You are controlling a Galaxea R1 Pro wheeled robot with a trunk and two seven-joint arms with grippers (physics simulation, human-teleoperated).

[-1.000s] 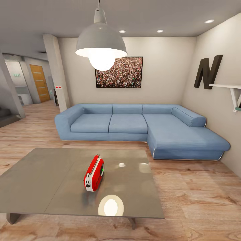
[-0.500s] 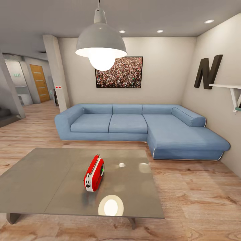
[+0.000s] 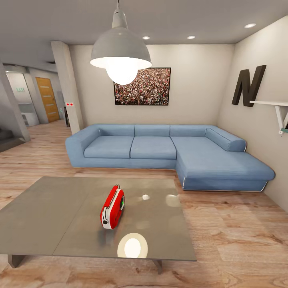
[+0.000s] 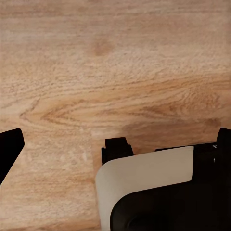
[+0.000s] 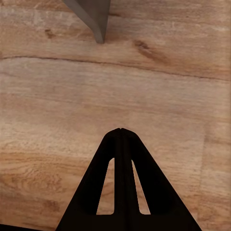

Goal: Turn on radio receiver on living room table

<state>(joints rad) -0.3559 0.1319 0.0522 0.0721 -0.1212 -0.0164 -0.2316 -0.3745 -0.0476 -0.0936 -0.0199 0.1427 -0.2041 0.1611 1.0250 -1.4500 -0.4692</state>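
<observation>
The small red radio receiver with white sides and a thin wire handle stands upright on the large low rectangular table with the glossy grey reflective top, near the middle of that top and toward its near edge. A green-centred dial shows on the radio's red face, which is turned toward the right of the head view. Just in front of the radio, the tabletop carries the bright round reflection of the white dome pendant lamp hanging overhead. Beyond the table, on the light wood floor, sits the blue L-shaped sofa, with a framed crowd picture on the wall behind it and a big dark letter N on the right-hand wall. The right gripper points down at the wood floor, its two black fingers pressed together at the tips and holding nothing; a grey table leg stands beyond it. The left gripper hangs over bare floor with its fingers spread wide apart, empty.
</observation>
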